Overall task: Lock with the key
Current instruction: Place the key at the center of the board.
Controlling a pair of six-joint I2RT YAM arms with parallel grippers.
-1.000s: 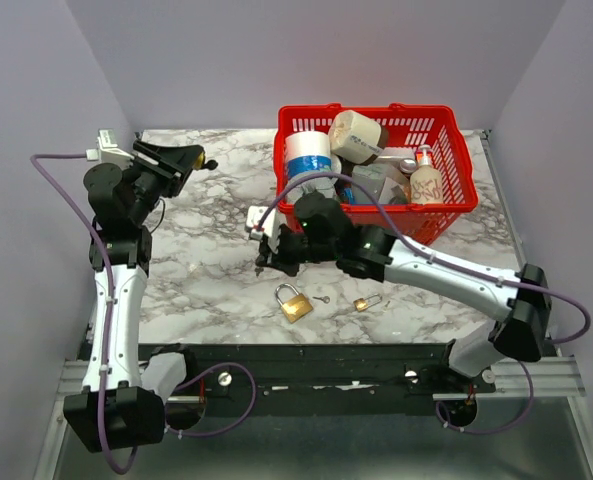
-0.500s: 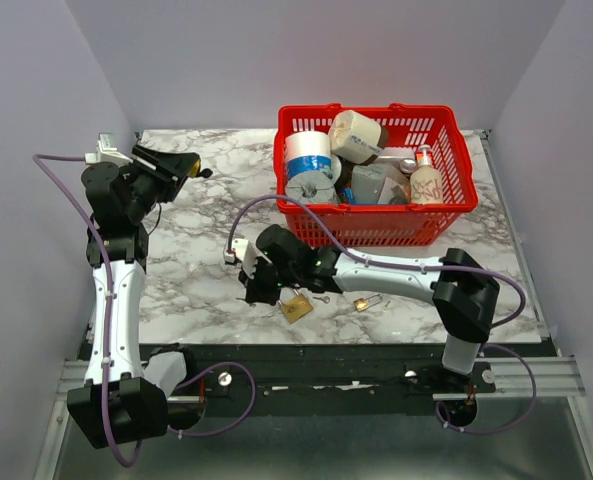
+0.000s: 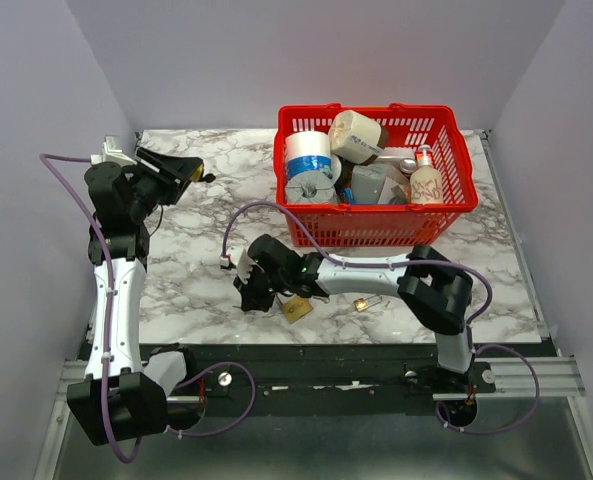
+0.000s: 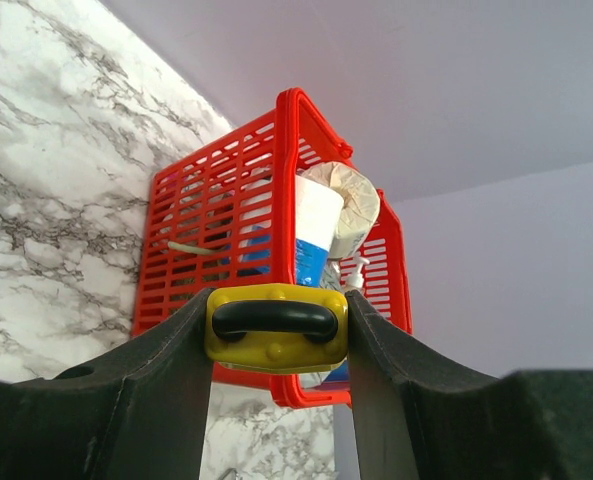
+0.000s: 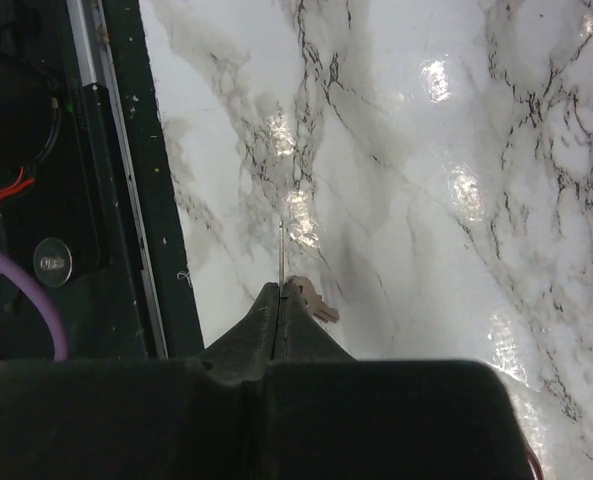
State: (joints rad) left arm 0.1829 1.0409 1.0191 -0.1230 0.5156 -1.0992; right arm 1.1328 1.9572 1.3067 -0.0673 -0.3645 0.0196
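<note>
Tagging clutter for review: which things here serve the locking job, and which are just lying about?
Job: yellow padlock with black shackle, gripped in left hand; small metal key pinched in right hand.
Lying about: large brass padlock; small brass padlock; red plastic basket.

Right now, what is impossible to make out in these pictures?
- Top view: the brass padlock, partly covered by the right arm.
- Left wrist view: the yellow padlock in the left end effector; its keyhole is out of sight.
</note>
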